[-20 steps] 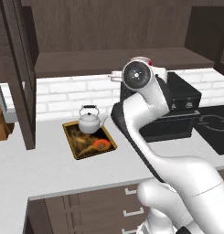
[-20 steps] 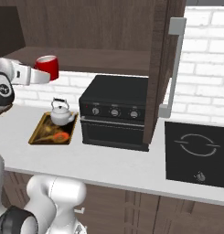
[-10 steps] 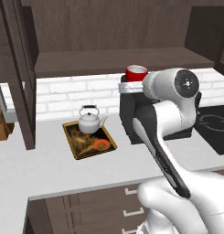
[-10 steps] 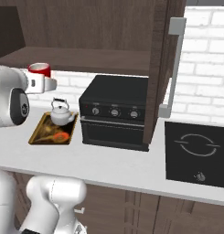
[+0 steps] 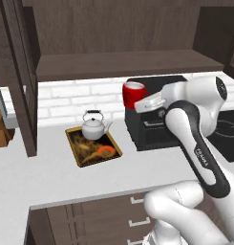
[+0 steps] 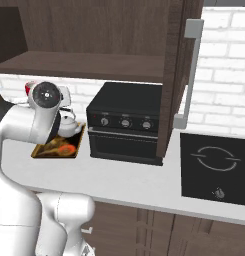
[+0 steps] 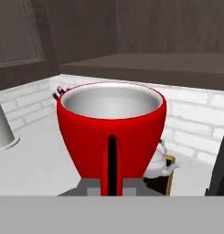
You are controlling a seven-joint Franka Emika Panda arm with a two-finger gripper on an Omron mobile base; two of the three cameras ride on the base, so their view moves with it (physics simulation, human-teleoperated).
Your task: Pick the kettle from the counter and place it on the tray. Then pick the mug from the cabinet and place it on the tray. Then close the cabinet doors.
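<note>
Pale counter (image 5: 51, 177) already carries the kettle (image 5: 93, 128) on the tray (image 5: 92, 154) — gripper (image 5: 141, 101) clamping the mug (image 5: 133, 94) should lower upright onto the tray's free front, clear of the kettle.

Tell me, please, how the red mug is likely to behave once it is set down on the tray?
The mug looks rigid and glossy, so probably slippery in the gripper. It tapers downward, so it may tip if nudged. The kettle already fills part of the tray, leaving little room.

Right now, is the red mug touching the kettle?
Apart. In the left base view the mug hangs in the air, with white wall between it and the kettle.
</note>
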